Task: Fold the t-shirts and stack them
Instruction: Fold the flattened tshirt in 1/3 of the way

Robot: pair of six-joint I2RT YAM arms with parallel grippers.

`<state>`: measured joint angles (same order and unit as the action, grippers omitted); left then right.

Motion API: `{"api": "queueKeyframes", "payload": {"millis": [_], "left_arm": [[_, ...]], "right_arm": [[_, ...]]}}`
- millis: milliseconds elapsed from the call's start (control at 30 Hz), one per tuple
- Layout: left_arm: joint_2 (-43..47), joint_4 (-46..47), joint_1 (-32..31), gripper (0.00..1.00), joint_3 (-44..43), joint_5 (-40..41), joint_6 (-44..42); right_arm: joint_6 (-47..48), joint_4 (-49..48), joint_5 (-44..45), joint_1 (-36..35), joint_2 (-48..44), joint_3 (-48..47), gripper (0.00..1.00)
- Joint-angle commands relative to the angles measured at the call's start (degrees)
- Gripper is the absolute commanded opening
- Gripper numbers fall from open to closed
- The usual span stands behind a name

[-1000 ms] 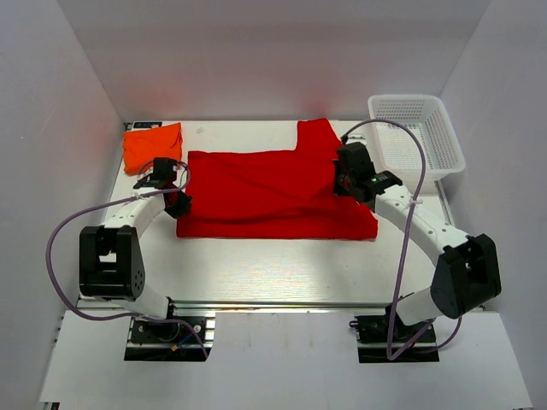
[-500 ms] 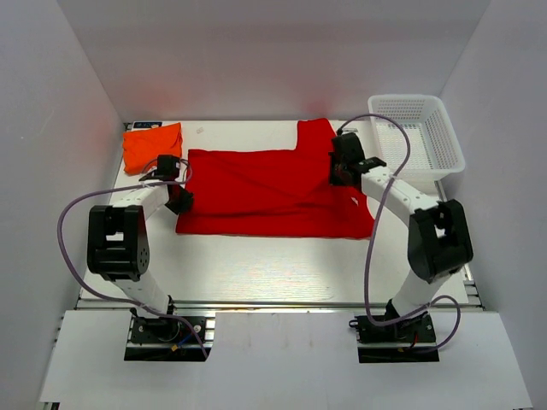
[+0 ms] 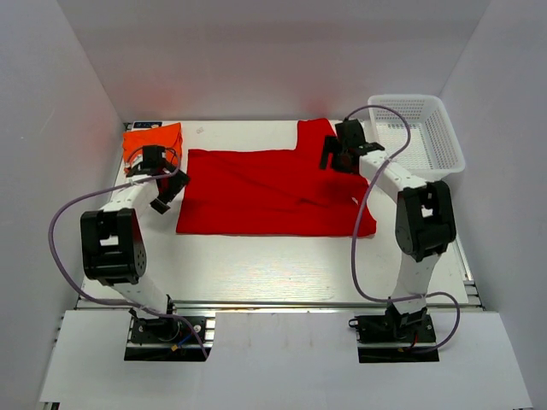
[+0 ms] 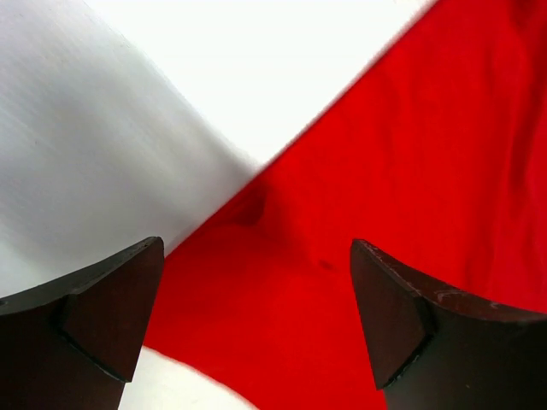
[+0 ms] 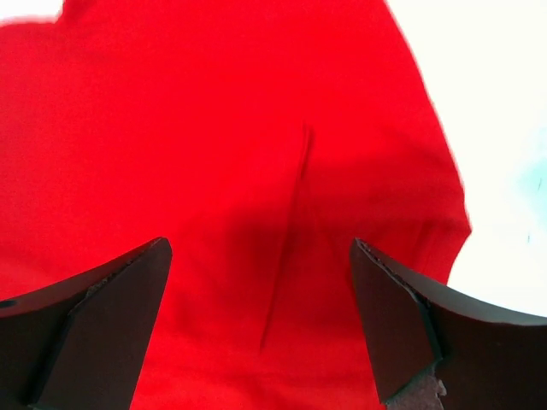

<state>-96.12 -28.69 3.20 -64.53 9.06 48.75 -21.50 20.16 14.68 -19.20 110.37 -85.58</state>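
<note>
The red t-shirt lies spread flat across the middle of the table, one sleeve pointing toward the back. The orange t-shirt sits folded at the back left corner. My left gripper hovers open just off the red shirt's left edge; in the left wrist view that gripper holds nothing, with red cloth below it. My right gripper is open over the shirt's back right part, and the right wrist view shows it empty above creased red cloth.
A white mesh basket stands at the back right corner, close to the right arm. White enclosure walls close in the table at the back and on both sides. Bare white tabletop lies between the shirt and the arm bases.
Both grippers have opened and let go of the red shirt. The right gripper has moved toward the back, the left one back and to the left. The shirt now lies flat.
</note>
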Motion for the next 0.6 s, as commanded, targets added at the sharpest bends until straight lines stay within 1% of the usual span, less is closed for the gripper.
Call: {"api": "queueKeyframes", "payload": {"millis": [0, 33, 67, 100, 133, 200, 267, 300, 367, 467, 500, 567], "left_arm": [[6.5, 1.4, -0.7, 1.00, 3.0, -3.4, -6.1], [7.1, 3.0, -1.5, 1.00, 3.5, -4.7, -8.0], [7.7, 4.1, -1.5, 1.00, 4.8, -6.8, -10.1], [8.2, 5.4, -1.5, 1.00, 5.7, -12.0, -11.9], [8.2, 10.0, -1.5, 1.00, 6.9, -14.9, -13.3], [8.2, 13.6, -2.2, 1.00, 9.9, -21.5, -14.5], [6.7, 15.8, -3.5, 1.00, 10.5, -24.1, -15.8], [6.0, 15.9, -3.5, 1.00, 10.5, -24.1, -15.8], [4.2, 14.2, -4.9, 1.00, 9.8, -23.0, -16.7], [3.7, 13.7, -5.5, 1.00, 9.8, -21.6, -17.3], [3.7, 13.7, -5.5, 1.00, 10.6, -20.8, -17.8], [3.7, 13.7, -5.5, 1.00, 12.0, -20.3, -17.8]], "right_arm": [[0.9, -0.7, -5.1, -0.3, -9.8, 7.1, 0.90], [1.0, -2.2, -9.5, -0.4, -10.7, 10.6, 0.90], [1.0, -2.8, -10.9, -0.3, -11.5, 13.8, 0.90], [0.5, -3.9, -12.1, -0.3, -13.1, 16.9, 0.90], [-0.3, -4.8, -16.0, -0.3, -14.2, 18.2, 0.90], [-1.4, -6.2, -18.8, -0.4, -15.4, 22.5, 0.89], [-2.0, -8.0, -21.4, -0.2, -16.3, 24.4, 0.85], [-2.1, -8.6, -21.7, -0.1, -15.9, 25.7, 0.85], [-2.4, -9.0, -22.4, -0.2, -15.2, 25.9, 0.82], [-3.2, -11.0, -24.1, -0.3, -13.2, 25.6, 0.79], [-3.5, -11.8, -24.8, -0.2, -12.7, 25.5, 0.79], [-3.7, -12.7, -25.7, -0.2, -10.6, 24.4, 0.76]]}}
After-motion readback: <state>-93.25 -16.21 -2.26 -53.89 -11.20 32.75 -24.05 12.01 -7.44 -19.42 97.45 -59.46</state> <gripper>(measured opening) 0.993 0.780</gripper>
